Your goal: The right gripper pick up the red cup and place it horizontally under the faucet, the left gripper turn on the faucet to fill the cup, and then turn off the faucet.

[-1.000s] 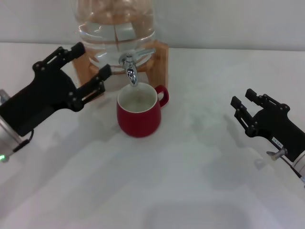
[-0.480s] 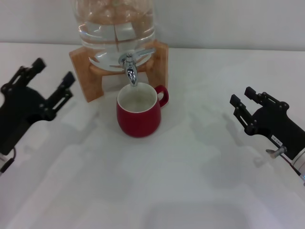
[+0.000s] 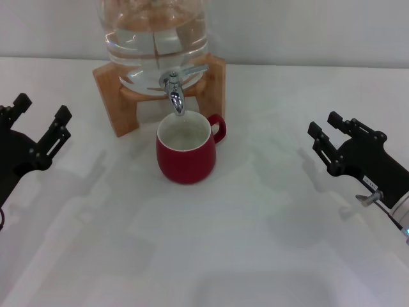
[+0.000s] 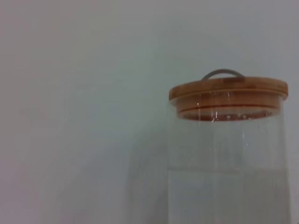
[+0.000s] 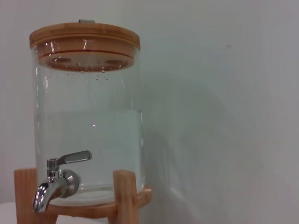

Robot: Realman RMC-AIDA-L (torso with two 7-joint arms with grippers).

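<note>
Now the red cup point(image 3: 186, 153) is standing upright under the faucet point(image 3: 174, 89), well apart from the left gripper point(image 3: 42, 121) and right gripper point(image 3: 327, 135), both gaping empty; the jar point(image 3: 155, 35) is holding water.

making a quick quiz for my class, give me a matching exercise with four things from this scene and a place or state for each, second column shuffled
Things
1. red cup
2. faucet
3. left gripper
4. right gripper

Places or states
A. at the table's right side, fingers open and empty
B. fitted to the glass water jar, spout pointing down
C. upright on the table, right below the spout
D. at the table's left edge, fingers open and empty

Pairs: 1-C, 2-B, 3-D, 4-A
</note>
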